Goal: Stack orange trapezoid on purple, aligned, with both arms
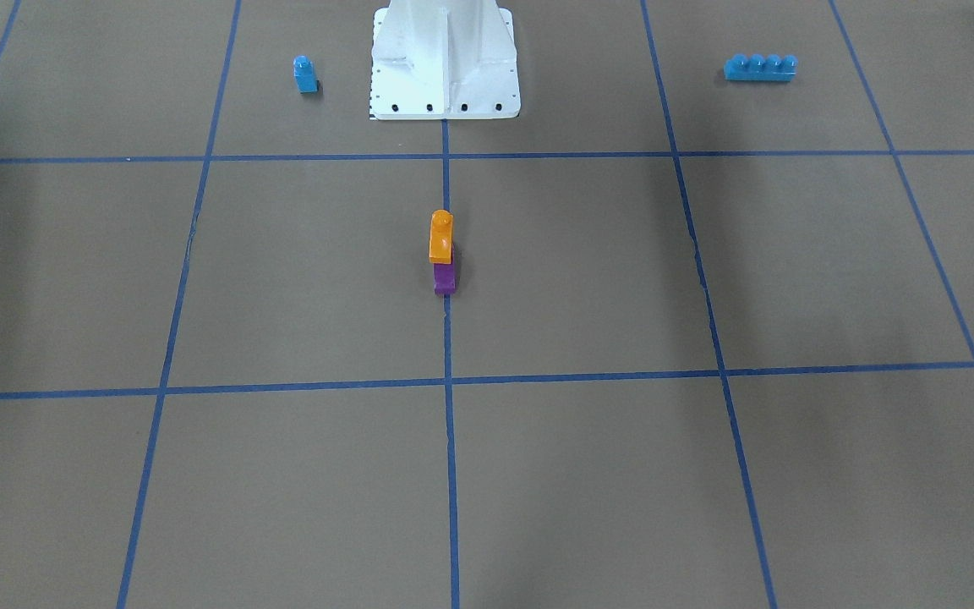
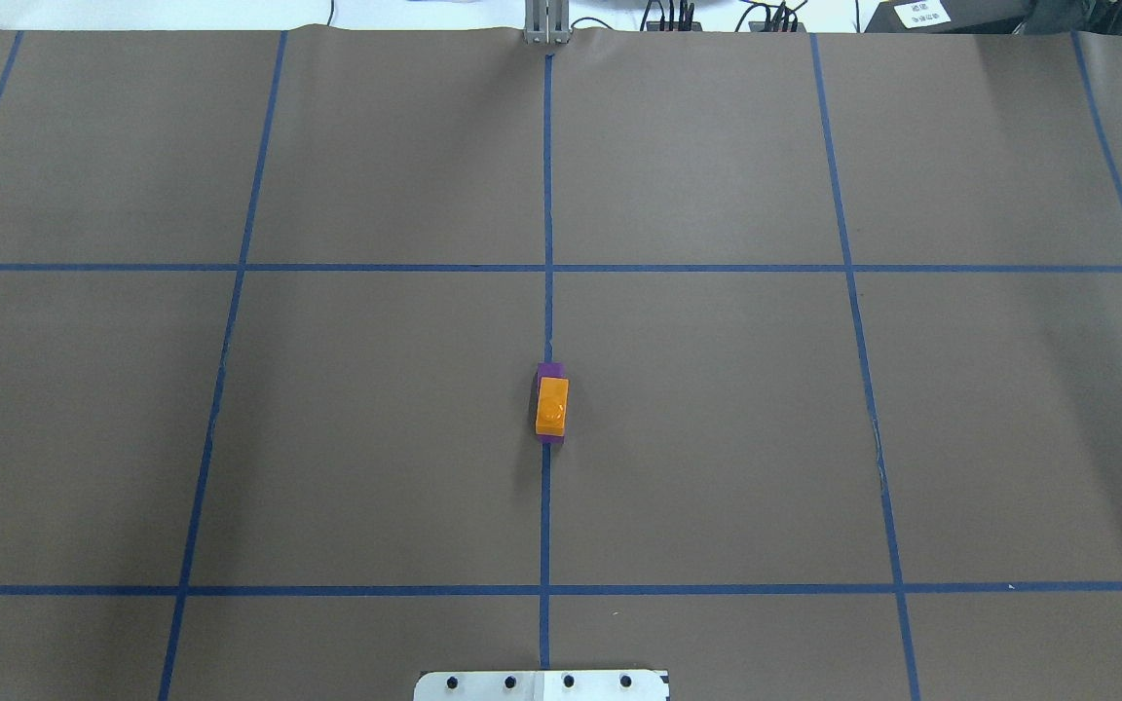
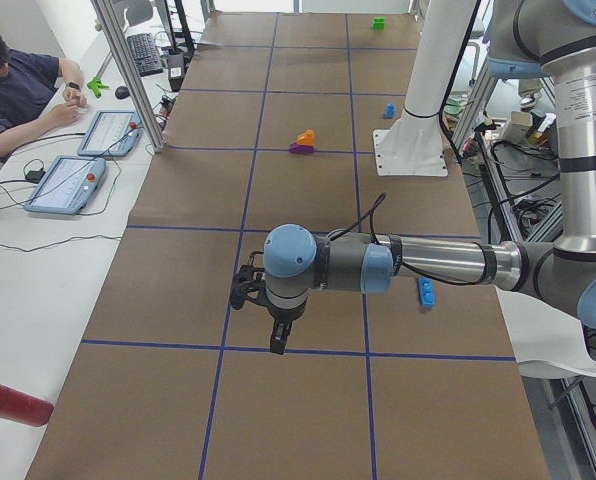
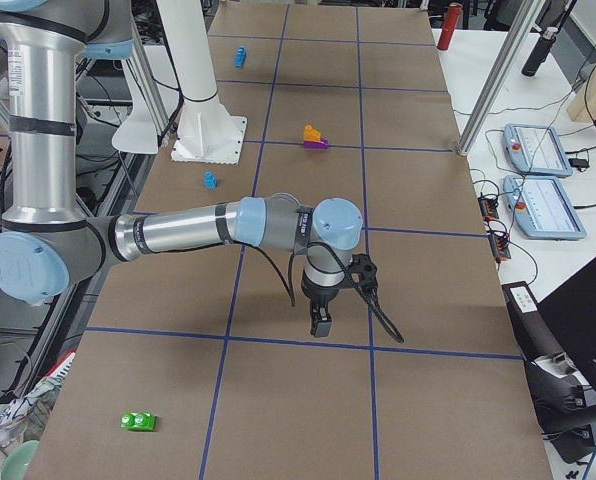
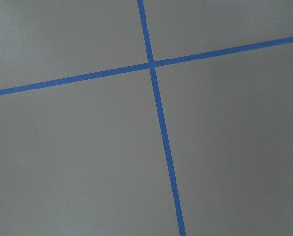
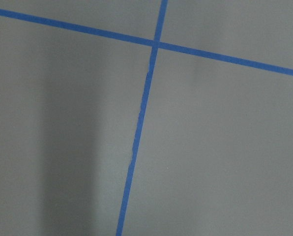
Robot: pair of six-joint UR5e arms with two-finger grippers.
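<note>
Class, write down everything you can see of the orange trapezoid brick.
The orange trapezoid is a small glossy plastic toy brick with one sloped side and a single round stud on top. It sits upright on the purple brick, over the centre blue tape line. From overhead, purple edges show beyond its ends. Nothing else touches it.

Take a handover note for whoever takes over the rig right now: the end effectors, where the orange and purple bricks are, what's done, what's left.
Left end effector: hangs above the table toward its own end, far from the bricks; whether it is open or shut cannot be told.
Right end effector: the same, toward the other end.
Orange trapezoid: sits on the purple brick at mid-table, on the centre tape line.
Done: the stack.
Left: check the alignment. From overhead, a purple edge shows beyond the orange.
</note>
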